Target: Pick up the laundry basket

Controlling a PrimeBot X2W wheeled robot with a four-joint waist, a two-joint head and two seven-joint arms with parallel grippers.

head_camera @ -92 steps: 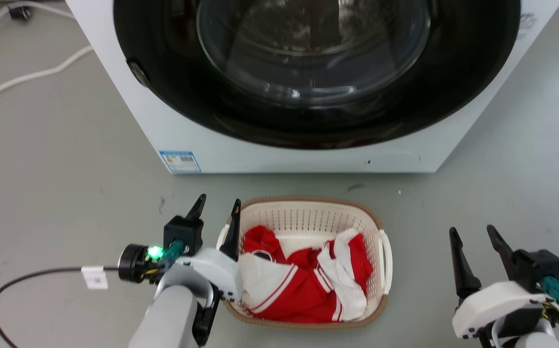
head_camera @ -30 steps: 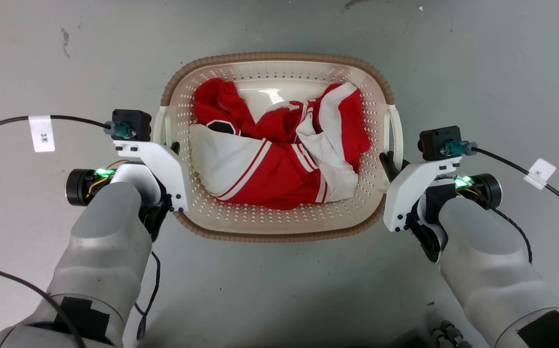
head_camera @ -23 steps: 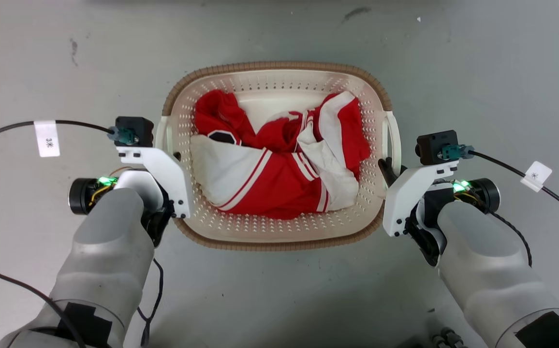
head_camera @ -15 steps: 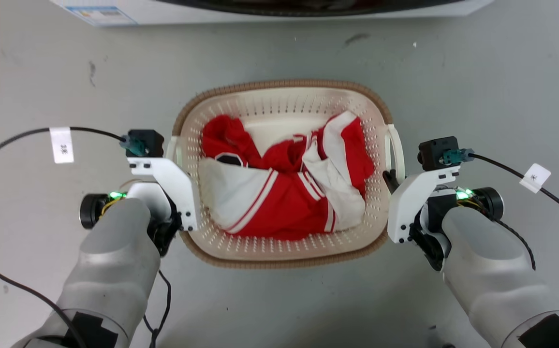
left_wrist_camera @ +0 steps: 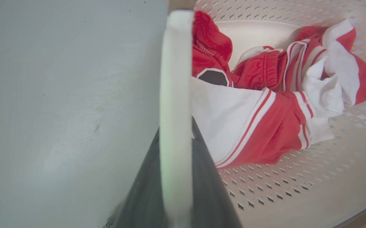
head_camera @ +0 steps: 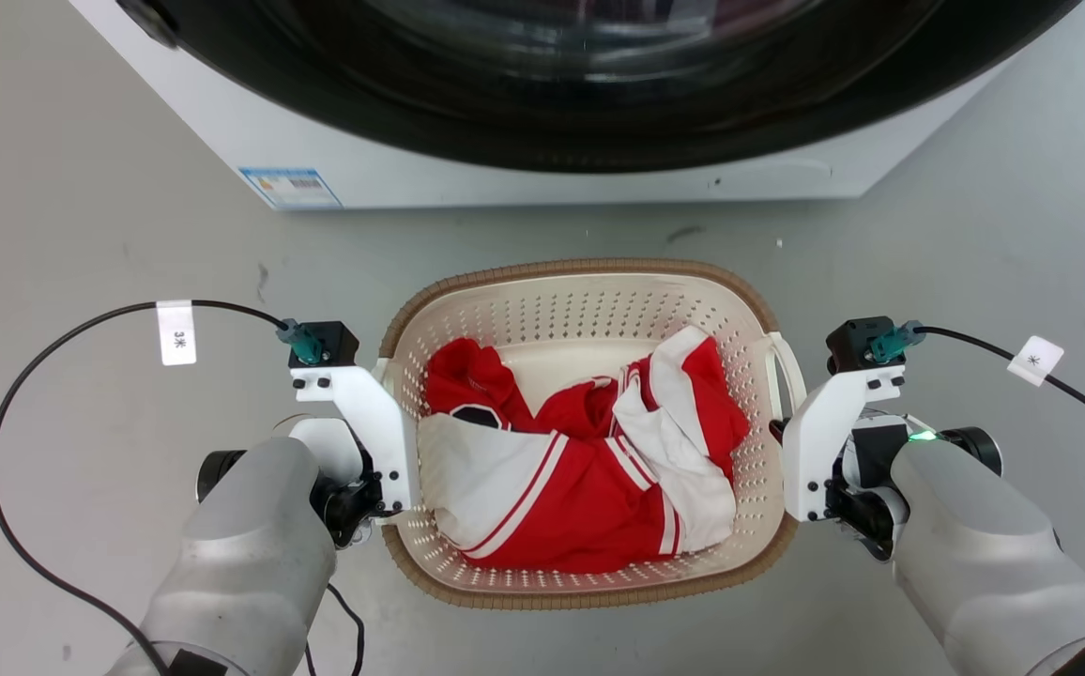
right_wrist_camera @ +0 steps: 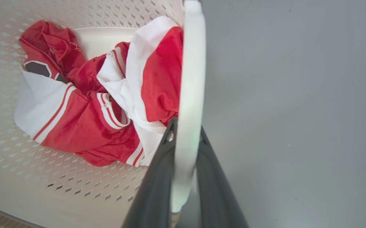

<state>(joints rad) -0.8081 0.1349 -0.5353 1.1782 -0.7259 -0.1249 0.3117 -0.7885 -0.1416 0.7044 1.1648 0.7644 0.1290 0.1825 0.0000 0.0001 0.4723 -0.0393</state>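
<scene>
The left gripper [left_wrist_camera: 175, 126] and right gripper [right_wrist_camera: 186, 125] each closed on a white side handle [left_wrist_camera: 175, 63] while the view rose to show the washing machine [head_camera: 505, 183], suggesting the cream, perforated, brown-rimmed laundry basket [head_camera: 580, 319] holding red-and-white clothes [head_camera: 580, 469], between the grippers before the machine, was leaving the floor [head_camera: 83, 235].

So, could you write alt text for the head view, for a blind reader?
Seen from above, a cream perforated plastic laundry basket holding crumpled red and white clothes is held at its white side handles by the left end effector and right end effector. A white washing machine with a dark round door stands beyond it on grey floor.
</scene>
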